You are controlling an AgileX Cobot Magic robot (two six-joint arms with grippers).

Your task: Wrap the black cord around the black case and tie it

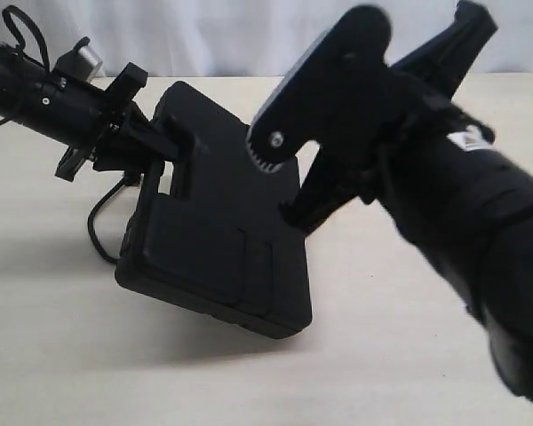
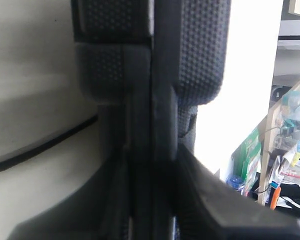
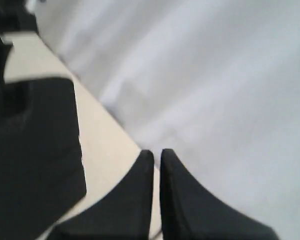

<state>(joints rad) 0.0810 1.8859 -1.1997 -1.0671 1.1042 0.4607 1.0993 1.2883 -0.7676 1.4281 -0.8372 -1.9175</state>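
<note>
The black case sits tilted over the beige table, its far left end raised. My left gripper is shut on the case's edge by the handle slot. In the left wrist view the case's textured edge runs straight between the fingers of that gripper. A stretch of the black cord curves on the table beside and under the case's left side, and it shows as a thin line on the tabletop. My right gripper is raised beyond the case's right side. Its fingers are shut with only a slit, nothing between them; the case is off to one side.
The right arm's bulky body fills the near right of the exterior view and hides the table behind it. A white curtain closes off the back. Cluttered shelves show past the table in the left wrist view.
</note>
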